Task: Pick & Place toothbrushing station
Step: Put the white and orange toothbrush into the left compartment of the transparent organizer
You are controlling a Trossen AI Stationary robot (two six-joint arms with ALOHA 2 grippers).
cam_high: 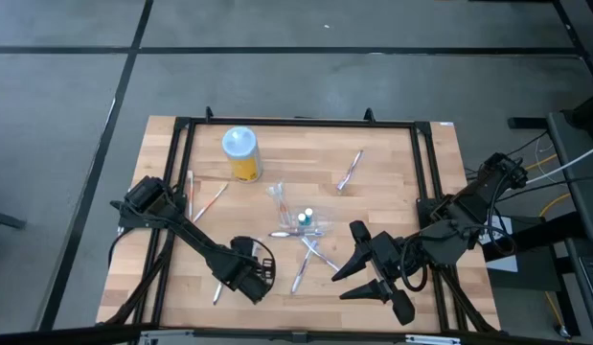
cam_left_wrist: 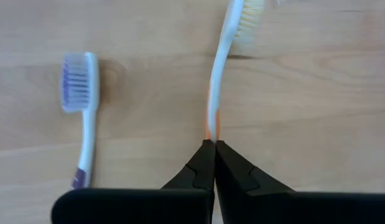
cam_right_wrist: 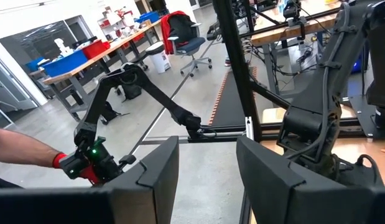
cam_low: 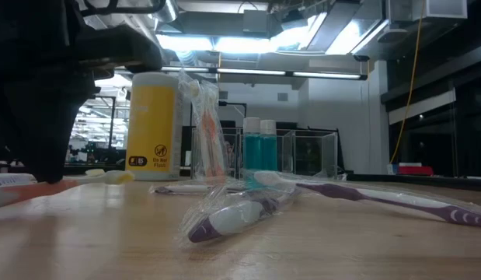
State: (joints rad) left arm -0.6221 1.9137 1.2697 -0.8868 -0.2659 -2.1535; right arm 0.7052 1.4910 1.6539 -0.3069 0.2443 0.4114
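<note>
Near the middle of the table's (cam_high: 440, 163) front part, a little left: my left gripper (cam_left_wrist: 213, 149) shut just over the orange-white toothbrush (cam_left_wrist: 222, 68).
Toothbrush flat on the wood; my right gripper (cam_high: 373, 278) raised over the front part, right of the middle, fingers apart, empty.

Two dark, slender jointed arms are seen, built of black links with bulkier housings at the joints. The left gripper (cam_left_wrist: 214, 149) is formed of two matte black fingers tapering to thin pointed tips. The right gripper (cam_right_wrist: 206, 168) is fitted with broad, flat, angular black fingers. Yellow and white cables are routed beside the right arm's base.
</note>
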